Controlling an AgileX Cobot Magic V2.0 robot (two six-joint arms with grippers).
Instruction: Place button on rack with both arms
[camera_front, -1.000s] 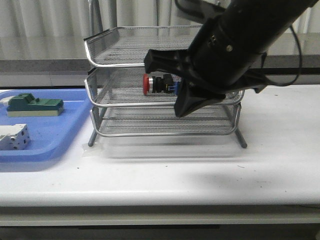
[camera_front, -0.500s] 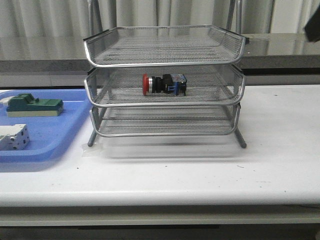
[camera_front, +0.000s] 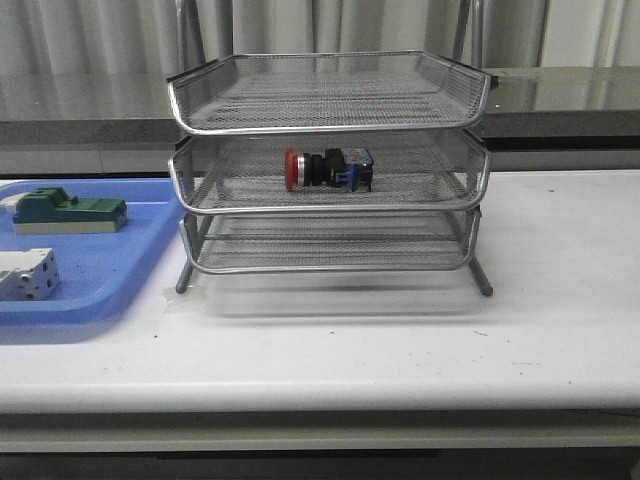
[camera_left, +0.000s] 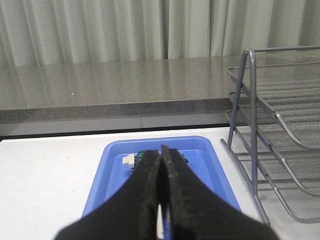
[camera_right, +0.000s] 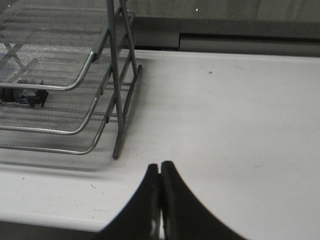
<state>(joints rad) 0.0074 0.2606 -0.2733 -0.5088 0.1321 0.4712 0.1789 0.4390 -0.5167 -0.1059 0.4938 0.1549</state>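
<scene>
The button (camera_front: 327, 168), with red cap, black body and blue rear block, lies on its side on the middle tier of the silver wire rack (camera_front: 330, 100). It also shows in the right wrist view (camera_right: 24, 95), inside the rack (camera_right: 85, 65). Neither arm shows in the front view. My left gripper (camera_left: 161, 150) is shut and empty, above the blue tray (camera_left: 115, 165), with the rack (camera_left: 280, 125) beside it. My right gripper (camera_right: 160, 166) is shut and empty above the bare white table, well apart from the rack.
A flat blue tray (camera_front: 110, 270) sits left of the rack and holds a green block (camera_front: 68, 211) and a white-grey block (camera_front: 28, 274). The white table (camera_front: 400, 350) extends in front and to the right. A grey ledge and curtains run behind.
Earlier my right arm was in front of the rack beside the button. It has drawn away out of the front view. The button stays on the middle tier.
</scene>
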